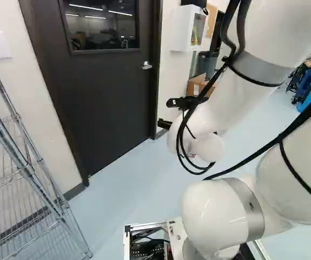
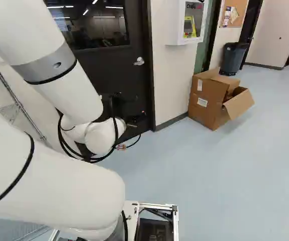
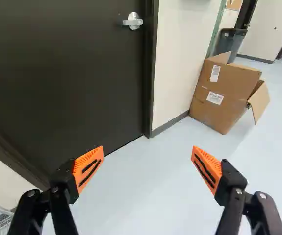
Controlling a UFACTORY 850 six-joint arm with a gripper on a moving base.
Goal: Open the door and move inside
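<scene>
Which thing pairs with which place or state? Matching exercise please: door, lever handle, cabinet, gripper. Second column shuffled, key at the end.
Things
1. door
2. lever handle
3. cabinet
4. gripper

Places and states
A. mounted on the pale wall, beside the door frame
B. open, with nothing gripped
C. dark and shut
D. silver, on a dark surface

Pairs
1-C
2-D
3-A
4-B

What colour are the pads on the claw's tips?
Orange, with black stripes; the pads show best in the wrist view.
</scene>
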